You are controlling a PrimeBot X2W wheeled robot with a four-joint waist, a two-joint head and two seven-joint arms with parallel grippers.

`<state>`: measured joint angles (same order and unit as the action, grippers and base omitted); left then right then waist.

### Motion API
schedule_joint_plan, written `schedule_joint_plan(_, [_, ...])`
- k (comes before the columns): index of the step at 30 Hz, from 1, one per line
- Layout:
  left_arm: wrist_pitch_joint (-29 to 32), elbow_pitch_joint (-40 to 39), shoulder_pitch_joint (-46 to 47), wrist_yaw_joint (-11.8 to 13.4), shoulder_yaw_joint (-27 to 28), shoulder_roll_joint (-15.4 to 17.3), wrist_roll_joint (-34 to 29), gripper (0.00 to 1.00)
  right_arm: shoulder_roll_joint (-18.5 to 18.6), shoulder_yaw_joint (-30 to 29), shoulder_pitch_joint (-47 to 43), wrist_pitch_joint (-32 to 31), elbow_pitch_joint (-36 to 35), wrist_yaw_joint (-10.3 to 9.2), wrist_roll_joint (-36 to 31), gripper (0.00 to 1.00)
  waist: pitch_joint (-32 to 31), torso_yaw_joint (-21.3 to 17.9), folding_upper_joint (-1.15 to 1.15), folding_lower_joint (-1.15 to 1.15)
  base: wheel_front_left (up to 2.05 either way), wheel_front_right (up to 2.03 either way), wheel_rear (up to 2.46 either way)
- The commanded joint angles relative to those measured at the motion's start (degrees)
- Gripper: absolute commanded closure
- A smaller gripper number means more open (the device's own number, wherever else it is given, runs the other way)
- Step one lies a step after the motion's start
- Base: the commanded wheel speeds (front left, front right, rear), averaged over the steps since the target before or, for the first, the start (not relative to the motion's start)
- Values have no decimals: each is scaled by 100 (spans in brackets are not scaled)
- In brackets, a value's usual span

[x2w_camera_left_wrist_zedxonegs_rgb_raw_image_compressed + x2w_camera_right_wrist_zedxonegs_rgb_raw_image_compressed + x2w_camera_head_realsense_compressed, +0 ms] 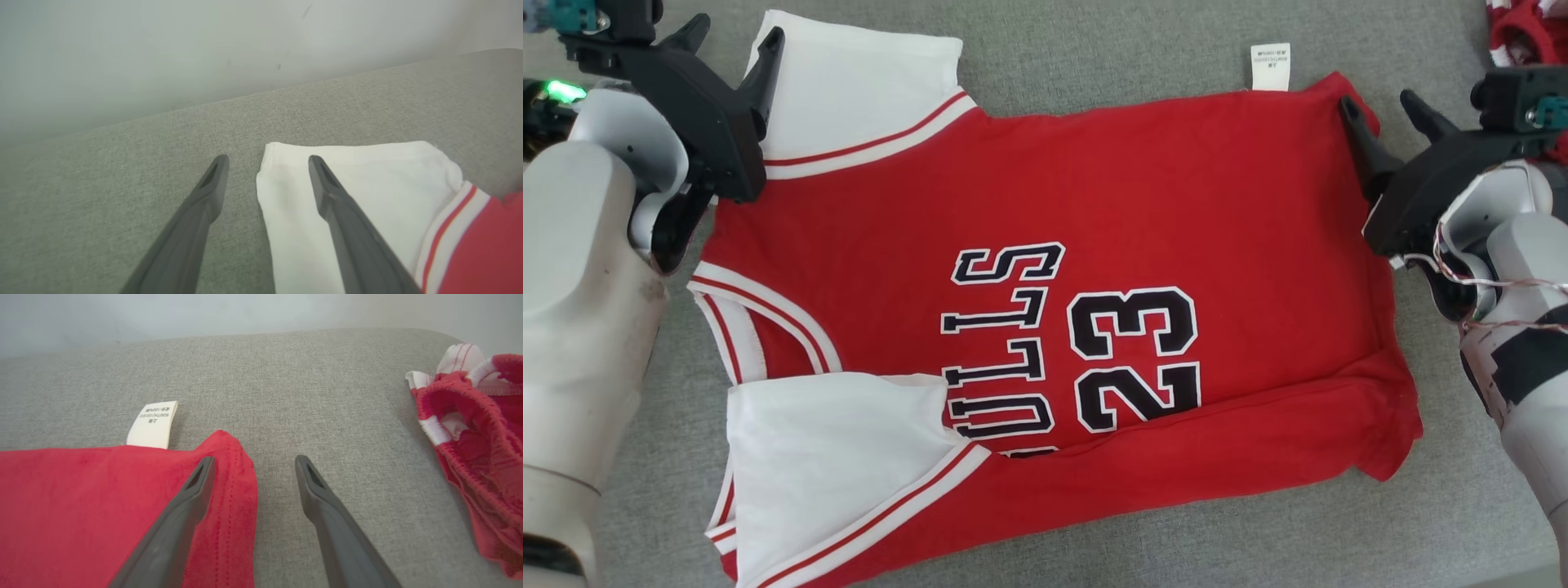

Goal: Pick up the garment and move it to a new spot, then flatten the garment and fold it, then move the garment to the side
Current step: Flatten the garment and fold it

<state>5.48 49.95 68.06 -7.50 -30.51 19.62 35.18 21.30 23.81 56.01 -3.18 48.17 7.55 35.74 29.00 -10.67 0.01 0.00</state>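
A red basketball jersey [1029, 269] with white sleeves and "BULLS 23" lettering lies spread flat on the grey cushion, its near long edge folded up over the front. My left gripper [737, 37] stands open over the far white sleeve [367, 183], one finger above the sleeve and one above bare cushion. My right gripper [1382, 104] is open at the jersey's far right corner [229, 457], one finger over the red hem, the other over the cushion. A white care label [1270, 67] sticks out from the far edge.
A second red and white garment [474, 428] lies crumpled at the far right, close to my right gripper. The grey cushion [1094, 49] ends at a pale wall behind. Bare cushion shows along the near edge and far middle.
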Motion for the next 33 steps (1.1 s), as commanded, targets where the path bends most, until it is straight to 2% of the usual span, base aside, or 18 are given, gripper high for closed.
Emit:
schedule_joint_plan(1, [-22, 113, 122, 8, -133, -22, 36, 0, -26, 94, 149, 51, 100, -16, 76, 0, 95, -37, -1, 0, 0, 0, 0])
schedule_joint_plan(15, [-94, 748, 780, 8, -774, -167, 355, 0, -163, 891, 870, 95, 691, -16, 538, 0, 521, -61, -1, 0, 0, 0, 0])
schedule_joint_plan(16, [-91, 808, 794, 8, -810, -164, 373, 0, -160, 949, 889, 84, 705, -16, 581, 4, 529, -65, -1, 0, 0, 0, 0])
schedule_joint_plan(17, [-53, 874, 809, 8, -831, -170, 410, 0, -164, 1007, 904, 52, 718, -16, 623, 15, 532, -68, -1, 0, 0, 0, 0])
schedule_joint_plan(18, [2, 918, 815, 8, -866, -192, 465, 0, -172, 1055, 922, 38, 710, -16, 674, 45, 533, -74, -1, 0, 0, 0, 0])
schedule_joint_plan(19, [16, 954, 812, 8, -881, -203, 532, 1, -168, 1095, 945, 46, 700, -16, 730, 68, 534, -79, -1, 0, 0, 0, 0])
schedule_joint_plan(20, [43, 985, 805, 8, -888, -216, 603, 49, -155, 1144, 961, 55, 696, -16, 773, 80, 529, -83, -1, 0, 0, 0, 0])
schedule_joint_plan(21, [72, 997, 792, 8, -925, -229, 625, 100, -149, 1201, 951, 31, 684, -16, 832, 100, 513, -82, -1, 0, 0, 0, 0])
schedule_joint_plan(26, [-221, 856, 828, 9, -1001, -133, 871, 100, -20, 1395, 936, 144, 601, -16, 1071, 100, 383, -37, -1, 0, 0, 0, 0])
schedule_joint_plan(33, [-815, 464, 740, 9, -1131, -40, 1182, 100, 171, 1504, 854, 778, 579, -16, 1309, 100, 64, 118, -1, 0, 0, 0, 0])
